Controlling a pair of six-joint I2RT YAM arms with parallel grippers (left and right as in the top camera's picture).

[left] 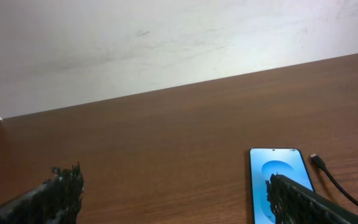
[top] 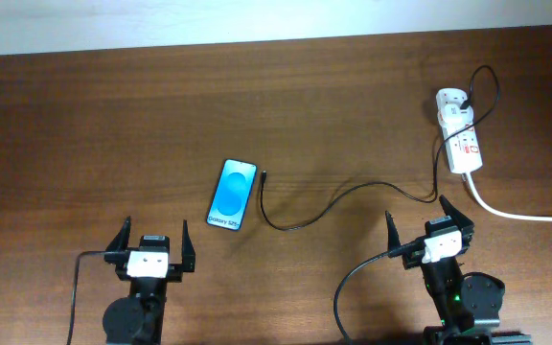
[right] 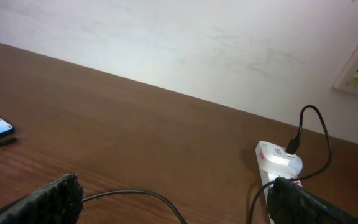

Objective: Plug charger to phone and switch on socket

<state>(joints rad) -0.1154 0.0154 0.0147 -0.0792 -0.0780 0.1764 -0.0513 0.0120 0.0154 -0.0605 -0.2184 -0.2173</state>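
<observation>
though wide open, both grippers (top: 155,227) (top: 415,210) empty

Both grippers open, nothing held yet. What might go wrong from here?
The thin black charger cable runs loosely from the white oblong power strip toward the slim blue-screened smartphone, passing just ahead of the open right gripper, which might snag it. Its small connector tip lies unplugged beside the phone. Pushing it in may shove the phone away.

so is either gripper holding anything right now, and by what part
Nothing is held. The left gripper and right gripper are both open over bare table, clear of the charger, phone and socket.
</observation>
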